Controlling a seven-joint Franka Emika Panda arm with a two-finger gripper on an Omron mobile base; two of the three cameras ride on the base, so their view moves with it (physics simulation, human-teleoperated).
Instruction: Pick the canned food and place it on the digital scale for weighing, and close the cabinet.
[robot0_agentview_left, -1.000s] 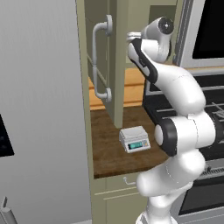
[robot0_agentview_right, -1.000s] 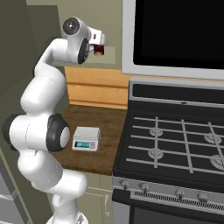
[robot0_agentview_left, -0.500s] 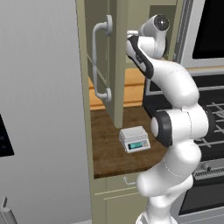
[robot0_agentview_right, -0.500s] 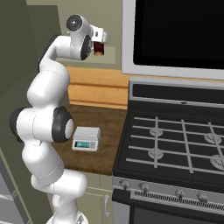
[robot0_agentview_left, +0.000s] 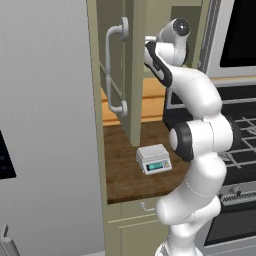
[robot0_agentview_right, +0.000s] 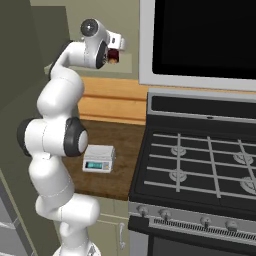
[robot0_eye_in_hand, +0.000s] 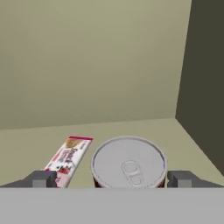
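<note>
Between parted jaws: canned food (robot0_eye_in_hand: 128, 162) on cabinet (robot0_eye_in_hand: 87, 65) shelf, upright.

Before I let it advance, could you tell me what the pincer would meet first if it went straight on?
Most likely the canned food, lying between the open pincer's fingertips; the cabinet back wall lies beyond.

Canned food (robot0_eye_in_hand: 128, 164) with matt silvery metal lid, matt painted cabinet (robot0_eye_in_hand: 87, 61) interior, wood-grain countertop (robot0_agentview_left: 125, 165), glossy printed packet (robot0_eye_in_hand: 68, 158)
</note>
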